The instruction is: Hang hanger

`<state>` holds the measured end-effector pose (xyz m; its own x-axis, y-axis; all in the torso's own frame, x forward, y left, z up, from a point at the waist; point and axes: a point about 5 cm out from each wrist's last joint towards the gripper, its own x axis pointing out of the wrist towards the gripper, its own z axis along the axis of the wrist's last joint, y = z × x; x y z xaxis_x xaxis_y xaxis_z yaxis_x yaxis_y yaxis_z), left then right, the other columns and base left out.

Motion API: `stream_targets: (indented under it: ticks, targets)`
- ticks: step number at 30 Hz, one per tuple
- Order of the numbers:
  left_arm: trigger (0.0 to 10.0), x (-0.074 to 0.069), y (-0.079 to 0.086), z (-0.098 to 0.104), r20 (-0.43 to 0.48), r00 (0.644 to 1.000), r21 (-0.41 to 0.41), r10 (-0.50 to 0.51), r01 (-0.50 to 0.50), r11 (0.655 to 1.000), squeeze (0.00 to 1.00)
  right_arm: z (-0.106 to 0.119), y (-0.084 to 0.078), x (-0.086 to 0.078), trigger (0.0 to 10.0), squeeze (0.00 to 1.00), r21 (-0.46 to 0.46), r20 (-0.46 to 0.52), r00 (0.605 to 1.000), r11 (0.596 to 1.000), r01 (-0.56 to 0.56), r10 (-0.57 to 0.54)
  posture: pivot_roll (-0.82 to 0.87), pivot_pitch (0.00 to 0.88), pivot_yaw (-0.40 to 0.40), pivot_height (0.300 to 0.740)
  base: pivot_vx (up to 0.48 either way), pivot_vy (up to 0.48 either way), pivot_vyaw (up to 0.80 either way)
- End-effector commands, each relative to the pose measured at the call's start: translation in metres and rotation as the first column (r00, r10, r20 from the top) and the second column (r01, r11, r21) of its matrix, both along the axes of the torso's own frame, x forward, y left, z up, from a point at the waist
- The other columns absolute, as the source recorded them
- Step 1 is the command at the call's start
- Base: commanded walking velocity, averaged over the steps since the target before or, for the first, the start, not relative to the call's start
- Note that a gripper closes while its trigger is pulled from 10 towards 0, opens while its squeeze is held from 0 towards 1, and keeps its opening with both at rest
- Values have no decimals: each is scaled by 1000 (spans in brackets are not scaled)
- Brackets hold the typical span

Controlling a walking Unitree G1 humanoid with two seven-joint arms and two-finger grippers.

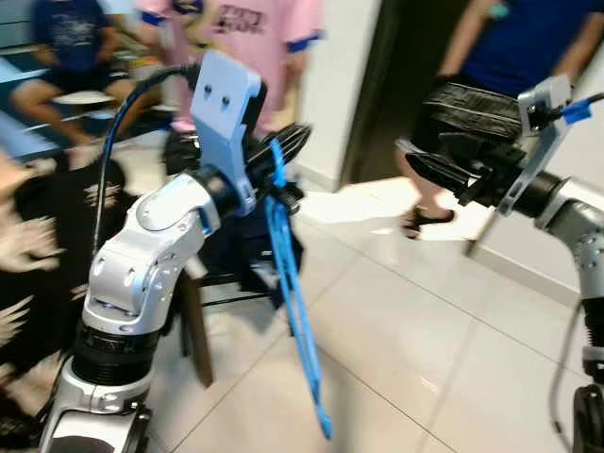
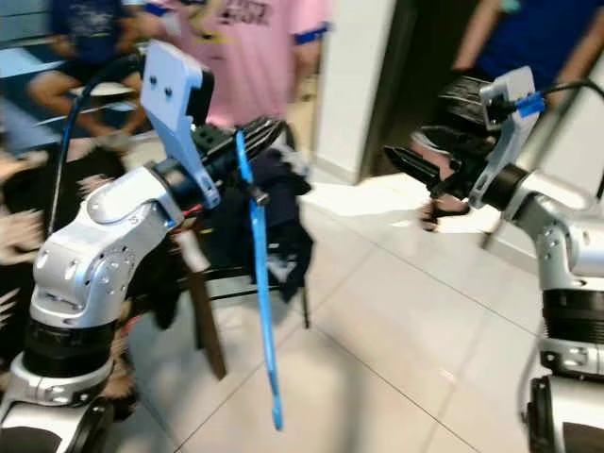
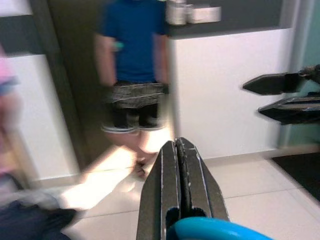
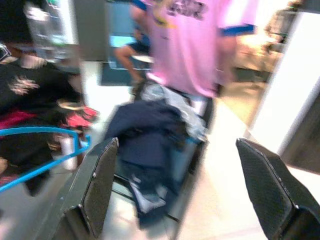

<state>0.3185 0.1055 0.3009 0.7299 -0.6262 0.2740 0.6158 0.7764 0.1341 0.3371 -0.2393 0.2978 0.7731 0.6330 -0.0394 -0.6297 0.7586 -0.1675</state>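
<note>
Blue hanger is dangling from the left gripper, fingers clamped on its body; right gripper is hovering spread apart; carrying steadily is looking wise.

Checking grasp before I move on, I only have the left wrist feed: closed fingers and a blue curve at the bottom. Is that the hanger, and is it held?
Observer: Yes. The left gripper is shut on the blue hanger, which dangles toward the floor.
Operator: Right gripper?
Observer: The right gripper is raised, open, holding nothing.
Operator: Anything below the hanger?
Observer: A chair piled with dark clothes stands just behind it.
</note>
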Motion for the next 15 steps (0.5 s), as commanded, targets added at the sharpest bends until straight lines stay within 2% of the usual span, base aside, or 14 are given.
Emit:
stream_targets:
  ticks: [1, 2, 3, 4, 5, 6, 8, 10, 13, 14, 15]
  targets:
    - [10000, 19, 18, -15, -118, 992, -11, 41, -42, 999, 0, 3, 9, 3, 10000, 0, -122, -44, 999, 992, -19, 14, 30, 0, -72, 740, 0, 0, -669]
    - [10000, 19, 18, -15, -118, 992, -11, 41, -42, 999, 0, 3, 9, 3, 10000, 0, -122, -44, 999, 992, -19, 14, 30, 0, -72, 740, 0, 0, -669]
    - [10000, 31, 28, -21, -183, 980, -19, 85, -89, 996, 0, 2, 12, 7, 10000, 0, -193, -71, 997, 981, 2, -16, 30, 0, -72, 740, 0, 0, 0]
    - [10000, 39, 35, -23, -228, 968, -54, 104, -119, 991, 0, 0, 15, 11, 10000, 0, -226, -94, 995, 974, 17, -39, 27, 0, -77, 740, 0, 0, 0]
    - [10000, 39, 35, -23, -228, 968, -54, 104, -119, 991, 0, 0, 15, 11, 10000, 0, -226, -94, 995, 974, 17, -39, 27, 0, -77, 740, 0, 0, 0]
    - [10000, 46, 41, -22, -249, 959, -64, 139, -159, 985, 0, -4, 16, 14, 10000, 0, -254, -131, 990, 967, 20, -55, 29, 0, -83, 740, 0, 0, 0]
    - [10000, 46, 41, -22, -249, 959, -64, 139, -159, 985, 0, -4, 16, 14, 10000, 0, -254, -131, 990, 967, 20, -55, 29, 0, -83, 740, 0, 0, 0]
    - [10000, 48, 40, -23, -244, 959, -54, 147, -165, 985, 0, -12, 19, 4, 10000, 0, -317, -194, 981, 947, -58, -5, 25, 0, -86, 740, 0, 0, 0]
    - [10000, 48, 40, -23, -244, 959, -54, 147, -165, 985, 0, -12, 19, 4, 10000, 0, -317, -194, 981, 947, -58, -5, 25, 0, -86, 740, 0, 0, 0]
    - [10000, 47, 36, -24, -235, 963, -42, 135, -149, 988, 0, -13, 22, -3, 10000, 0, -325, -229, 973, 940, -105, 29, 18, 0, -86, 740, 0, 0, 0]
    - [10000, 47, 36, -24, -235, 963, -42, 135, -149, 988, 0, -13, 22, -3, 10000, 0, -325, -229, 973, 940, -105, 29, 18, 0, -86, 740, 0, 0, 0]
